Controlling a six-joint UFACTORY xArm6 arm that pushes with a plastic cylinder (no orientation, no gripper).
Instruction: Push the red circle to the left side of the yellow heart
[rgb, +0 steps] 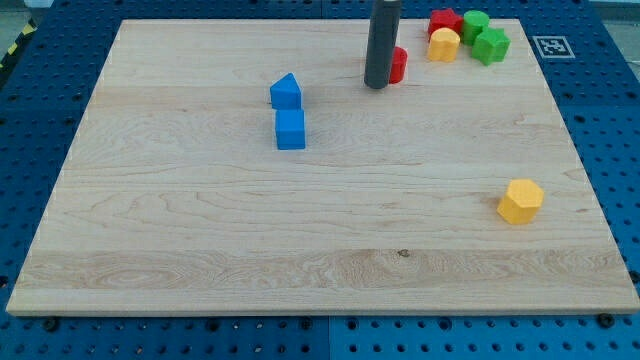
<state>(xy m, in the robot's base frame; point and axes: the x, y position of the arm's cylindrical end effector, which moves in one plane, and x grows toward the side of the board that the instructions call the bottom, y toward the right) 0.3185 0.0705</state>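
My rod stands straight up near the view's top, my tip (377, 86) touching the left edge of the red circle (398, 65), which sits well left of the yellow heart (443, 45).

this looks like a robotics lab or test bench rather than a home or shop. a pale wooden board (320, 230) lies on a blue metal bench plate drilled with a regular grid of small holes (600, 150), the kind used for bolting down fixtures. a black-and-white square printed marker tag (549, 46) sits on that plate beside the board's upper right corner, as used for camera calibration. yellow-and-black hazard striping (18, 42) runs along the edge at the view's top left. a straight dark grey rod (381, 40) hangs over the board.
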